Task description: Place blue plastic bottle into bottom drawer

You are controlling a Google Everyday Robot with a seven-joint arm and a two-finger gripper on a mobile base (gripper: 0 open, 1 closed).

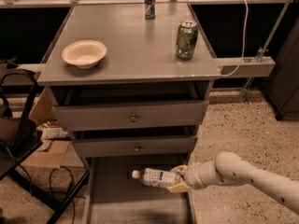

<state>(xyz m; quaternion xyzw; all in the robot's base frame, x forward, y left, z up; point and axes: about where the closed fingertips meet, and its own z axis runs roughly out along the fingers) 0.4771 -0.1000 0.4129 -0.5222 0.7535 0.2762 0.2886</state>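
Item: blue plastic bottle (156, 177), lying sideways, cap leftward, over the open bottom drawer (135, 208). The gripper (176, 180) is at its base end, jaws closed on it. Handling, judged: light, thin-walled, slippery, easily dented. Best hold: mid-body, gentle squeeze.
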